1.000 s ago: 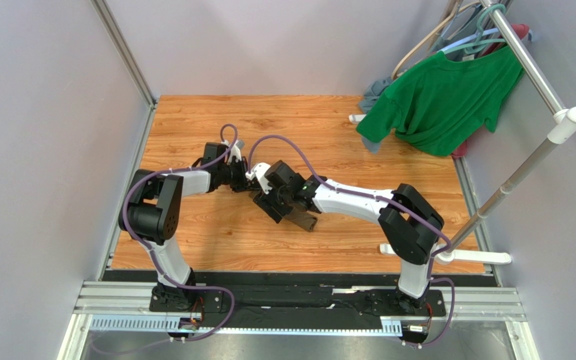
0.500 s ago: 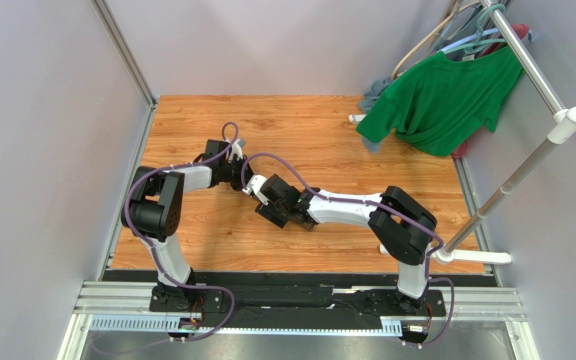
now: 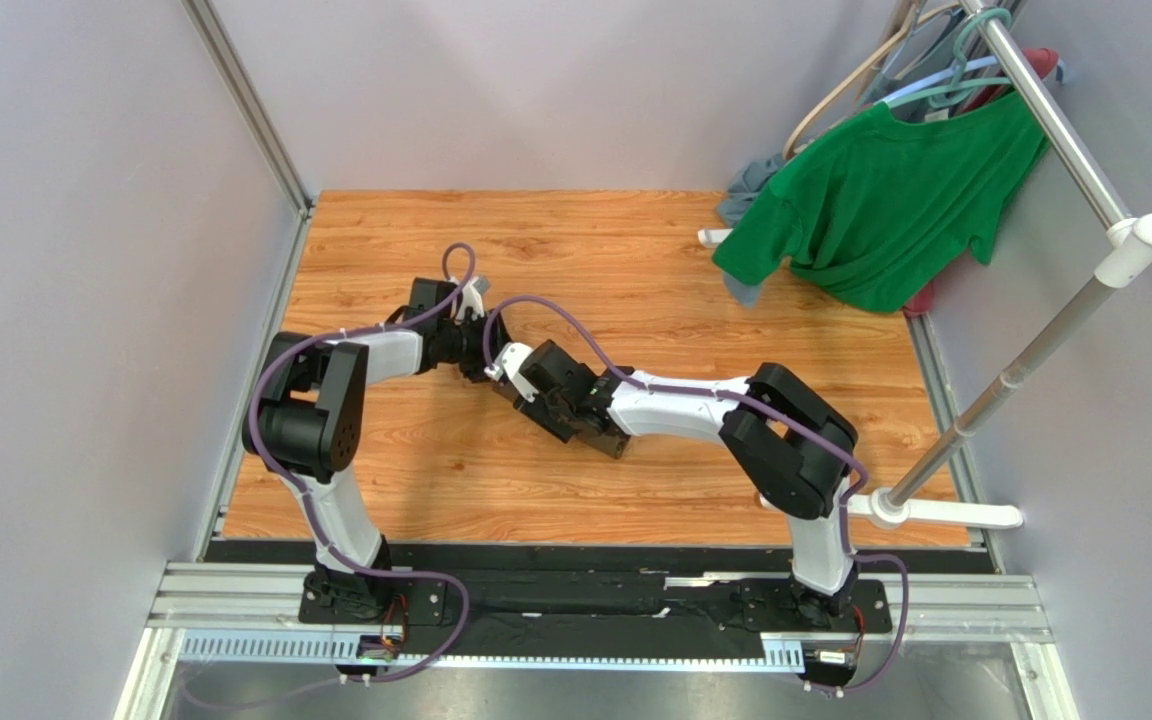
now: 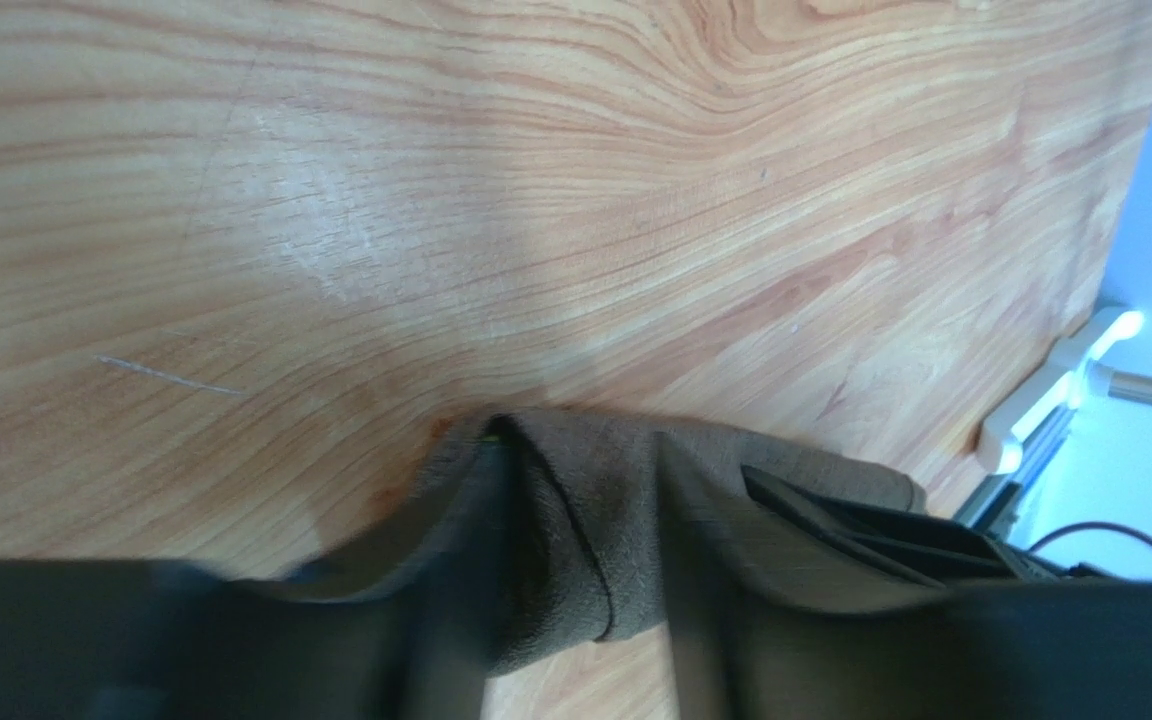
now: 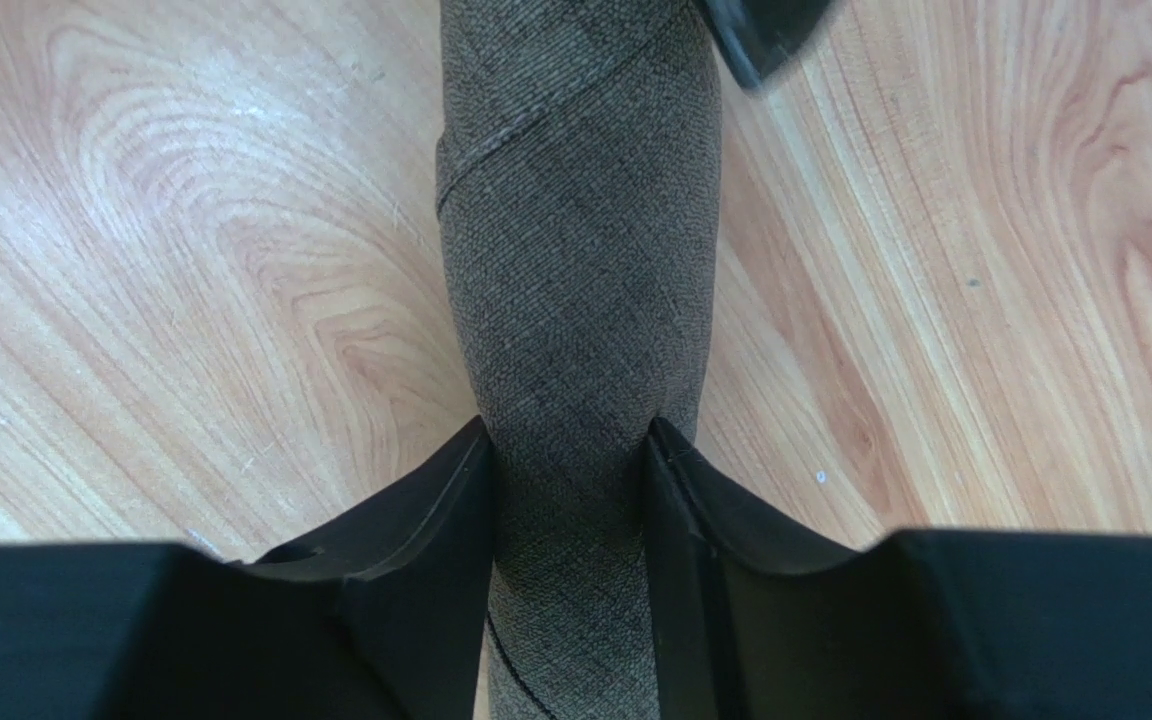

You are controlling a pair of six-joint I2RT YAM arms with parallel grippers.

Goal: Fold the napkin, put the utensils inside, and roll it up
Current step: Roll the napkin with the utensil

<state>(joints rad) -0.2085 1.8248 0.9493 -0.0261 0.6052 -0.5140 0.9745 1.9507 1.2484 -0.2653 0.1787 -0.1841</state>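
Note:
The napkin [image 5: 582, 225] is a tight dark olive-brown roll lying on the wooden table [image 5: 162, 225]. My right gripper [image 5: 567, 435] is shut on it, and the roll narrows where the fingers pinch it. In the top view only a brown end of the napkin [image 3: 609, 440] shows under the right gripper [image 3: 537, 398]. The left gripper [image 3: 480, 365] meets it from the left. In the left wrist view the left gripper [image 4: 579, 450] stands open around the napkin's other end [image 4: 597, 525], which bulges loosely between the fingers. No utensils are in view.
A bright green T-shirt [image 3: 883, 195] hangs from a metal clothes rack [image 3: 1078, 150] at the back right, with a grey-blue garment [image 3: 748, 188] behind it. The rack's white foot [image 3: 973, 515] lies by the right arm's base. Grey walls close in the left and the back.
The right arm has come down onto the roll and its jaws have closed on the napkin. The left gripper, shut before, has opened.

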